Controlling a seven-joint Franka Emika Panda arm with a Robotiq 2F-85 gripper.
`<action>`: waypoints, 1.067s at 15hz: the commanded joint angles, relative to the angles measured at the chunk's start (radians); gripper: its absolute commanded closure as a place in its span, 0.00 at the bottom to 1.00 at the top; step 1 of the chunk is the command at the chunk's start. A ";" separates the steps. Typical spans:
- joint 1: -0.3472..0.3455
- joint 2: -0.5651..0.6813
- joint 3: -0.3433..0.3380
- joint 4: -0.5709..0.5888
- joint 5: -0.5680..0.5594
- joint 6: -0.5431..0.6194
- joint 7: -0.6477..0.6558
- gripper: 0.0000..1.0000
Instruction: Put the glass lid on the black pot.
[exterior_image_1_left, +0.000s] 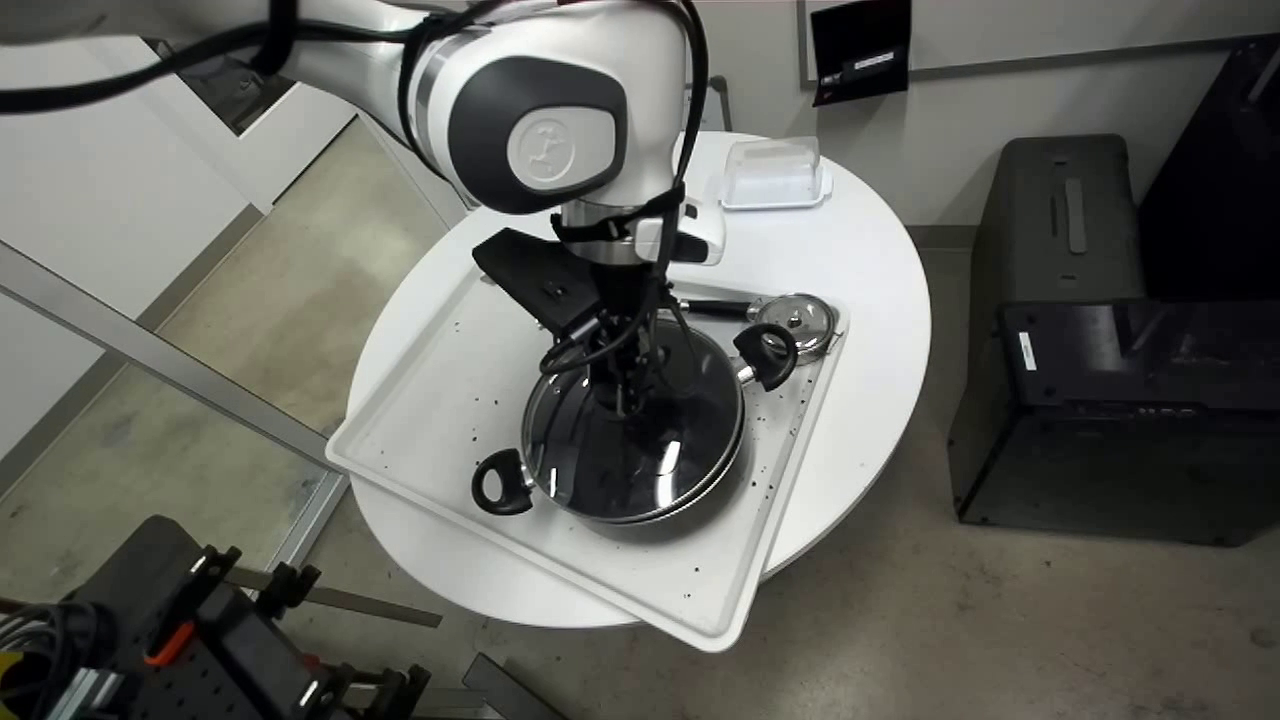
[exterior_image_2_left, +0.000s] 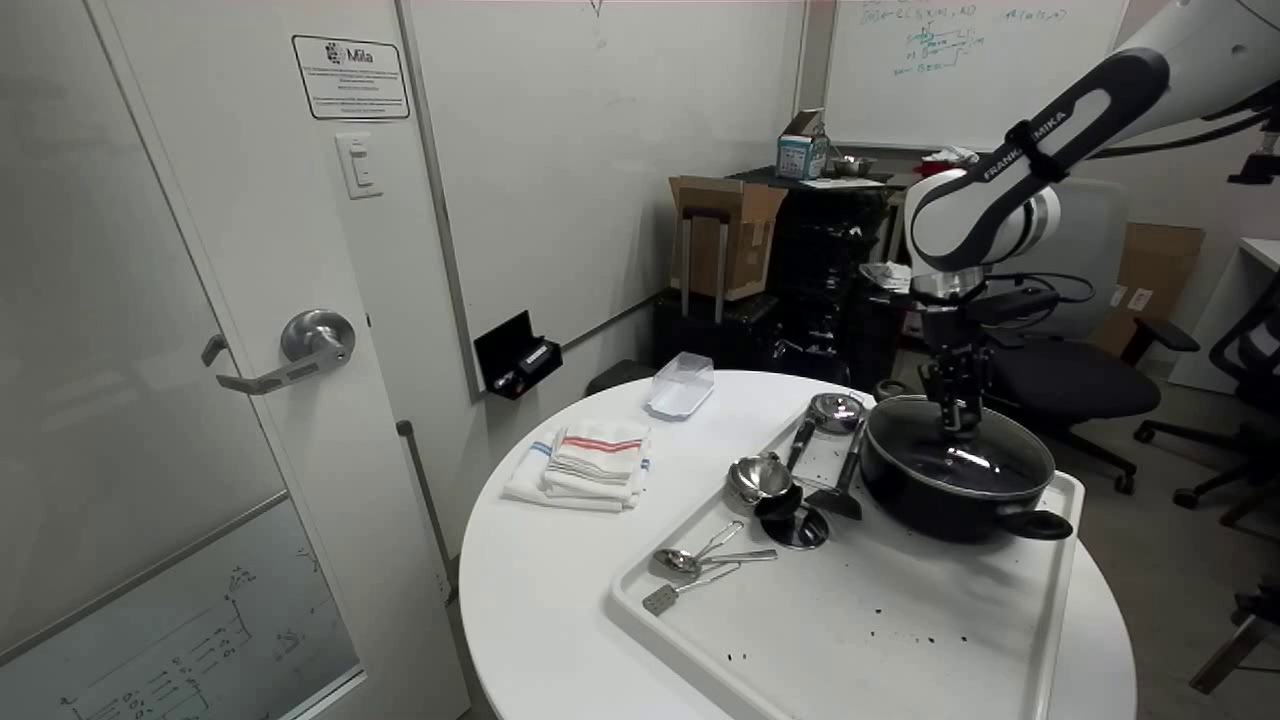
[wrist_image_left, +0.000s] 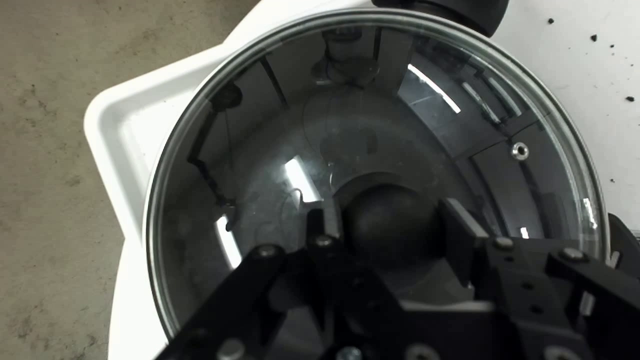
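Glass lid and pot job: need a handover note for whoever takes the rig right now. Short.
Gripper: fingers either side of the knob on the glass lid; they grip it.
Where: lid covers the black pot in both exterior views; pot sits on the white tray.
Done: lid is over the pot.
Left: confirm the rim is fully seated, which the views don't settle. Then probably open fully and lift clear, watching the lid doesn't come up too.
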 joint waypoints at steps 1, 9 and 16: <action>-0.006 -0.018 -0.009 -0.010 0.032 -0.002 0.013 0.75; -0.006 -0.030 -0.008 -0.035 0.044 0.049 0.020 0.75; -0.007 -0.035 -0.005 -0.043 0.045 0.031 0.021 0.75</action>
